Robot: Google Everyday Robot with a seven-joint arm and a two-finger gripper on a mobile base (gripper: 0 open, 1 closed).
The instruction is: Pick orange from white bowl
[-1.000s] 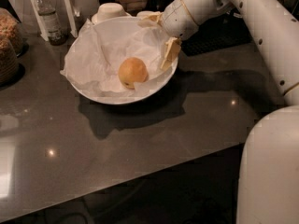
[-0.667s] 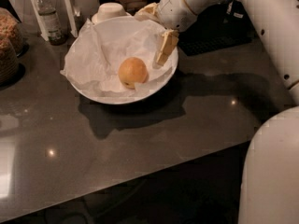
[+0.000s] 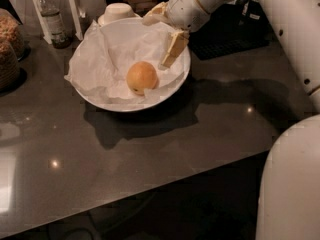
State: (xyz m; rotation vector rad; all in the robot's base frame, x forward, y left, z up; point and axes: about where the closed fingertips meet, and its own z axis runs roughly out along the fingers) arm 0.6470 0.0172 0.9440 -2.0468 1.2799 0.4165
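Right now the orange (image 3: 142, 77) is sitting inside the white bowl (image 3: 184, 73), resting on the crumpled paper lining (image 3: 102, 59) a little to the near side of the bowl's middle, and nothing is touching it. We are holding our tool (image 3: 159, 40) above the bowl's far right part, just inside the rim. Its two pale fingers (image 3: 175, 48) are spread apart with nothing between them, so it is released, not grasping. From the tool, the orange is lying down and to the left in the camera view, near but clearly apart. We are judging that the coming move is turning on one shift: carrying the spread jaws leftward and toward the camera until they are straddling the fruit, then lowering. Being round, the orange is offering no long axis, so any closing direction should be serving. We are working with a single arm (image 3: 290, 34), reaching in from the right. The bowl is standing on the dark counter (image 3: 165, 149), with a small upturned bowl (image 3: 117, 11) and a bottle (image 3: 50, 19) behind it.
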